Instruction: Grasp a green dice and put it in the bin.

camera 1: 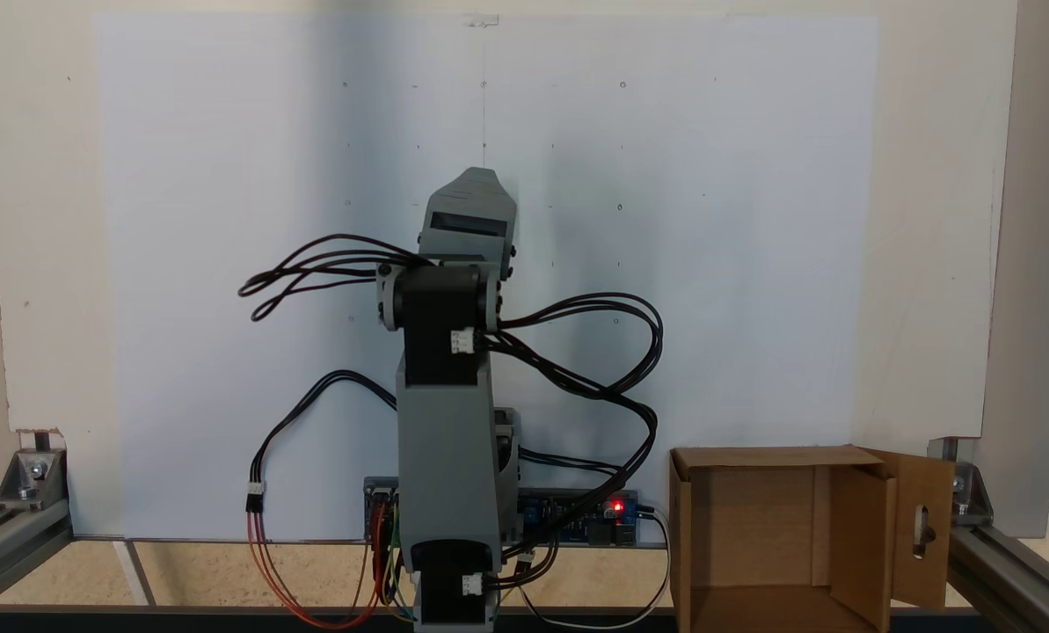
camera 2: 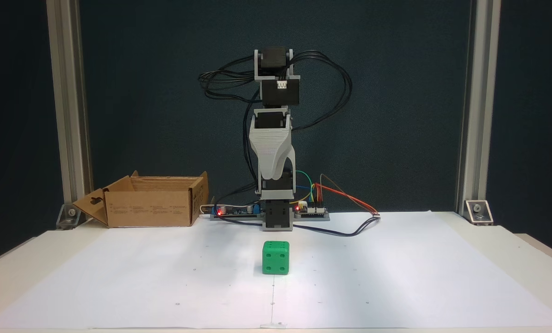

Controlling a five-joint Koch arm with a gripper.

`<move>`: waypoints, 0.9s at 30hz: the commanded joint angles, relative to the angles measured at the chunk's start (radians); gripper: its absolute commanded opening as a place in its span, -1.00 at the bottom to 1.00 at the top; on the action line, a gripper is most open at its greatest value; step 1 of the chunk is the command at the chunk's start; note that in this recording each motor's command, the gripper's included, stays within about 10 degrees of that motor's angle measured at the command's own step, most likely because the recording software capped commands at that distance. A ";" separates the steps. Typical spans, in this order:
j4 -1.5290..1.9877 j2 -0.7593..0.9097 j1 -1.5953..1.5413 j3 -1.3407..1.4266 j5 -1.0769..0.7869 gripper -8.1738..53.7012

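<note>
The gripper (camera 2: 273, 173) hangs folded, tip down, in front of the arm's base, and its jaws lie one behind the other, so whether they are parted or closed cannot be told. In a fixed view from above and behind, the gripper (camera 1: 469, 189) shows as a grey wedge pointing away over the white sheet (camera 1: 709, 264). The green dice (camera 2: 276, 257) sits on the white sheet in a fixed view from the front, well apart from the gripper, straight ahead of the base. It is a cube, with no long axis; a face with 4 pips squarely faces that camera, and the top face shows 6 pips. The bin (camera 2: 151, 201) stands at the left of that view beside the base, open side up, a flap with a keyhole slot folded outward. From above, the bin (camera 1: 691, 527) lies at lower right.
</note>
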 commanded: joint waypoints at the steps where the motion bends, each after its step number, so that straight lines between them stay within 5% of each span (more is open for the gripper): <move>1: -0.040 0.002 -0.011 0.011 0.040 0.70; 27: -0.495 0.000 -0.049 0.420 0.035 0.68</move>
